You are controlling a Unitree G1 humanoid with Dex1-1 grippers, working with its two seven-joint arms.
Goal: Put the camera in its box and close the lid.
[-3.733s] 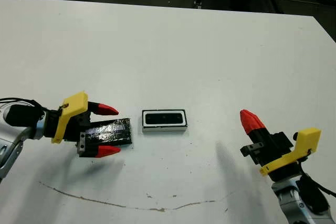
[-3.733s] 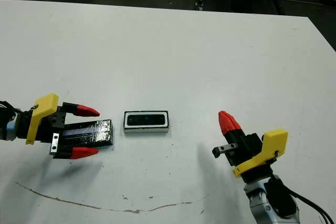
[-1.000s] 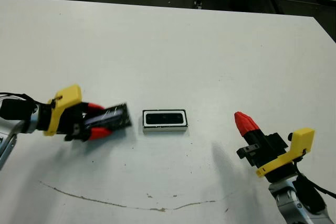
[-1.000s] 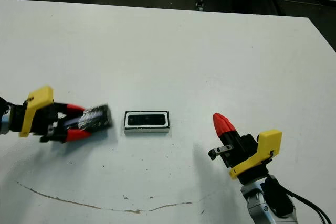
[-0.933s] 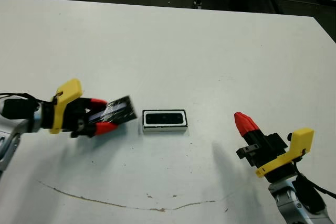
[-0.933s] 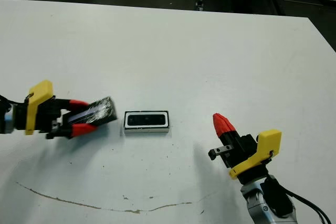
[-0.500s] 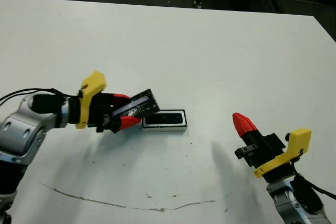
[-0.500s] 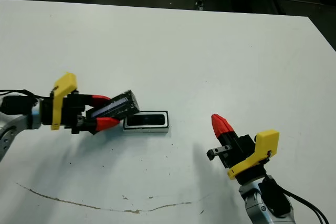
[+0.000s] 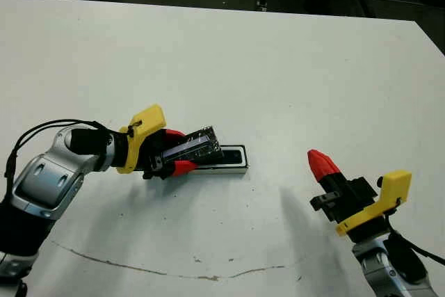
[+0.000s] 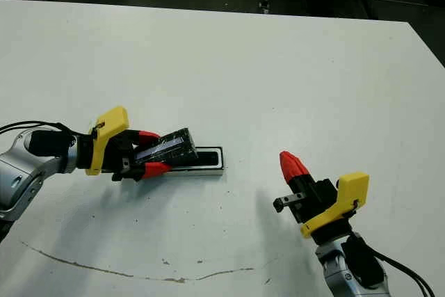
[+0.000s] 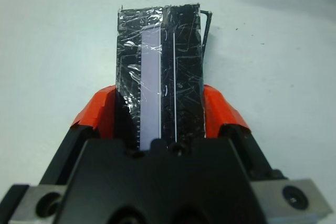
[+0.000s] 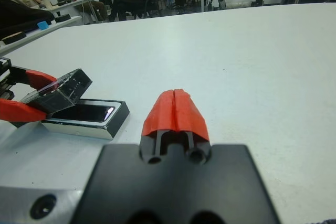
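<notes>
Left eye view shows my left gripper (image 9: 175, 158) clamped on the lid (image 9: 193, 150), one red finger on each long edge, holding it tilted above the left end of the box (image 9: 235, 163). The lid's far end hangs over the box while its near end sits between my fingers, so the lid covers only the left part of the box and is not lying flat on it. From my left wrist I see the crinkled black lid (image 11: 159, 77) running straight out between my two red fingers (image 11: 100, 113), with a pale reflective stripe down its length.

From my right wrist, the box (image 12: 86, 119) rests on the white table (image 12: 262, 66) with the camera (image 12: 86, 113) lying inside it, its glossy face catching a small glint of light. The lid (image 12: 58, 93) slants over the box's end farthest from my right side.

My right gripper (image 10: 293, 165) hovers well to the right of the box, its two red fingers pressed together and holding nothing
</notes>
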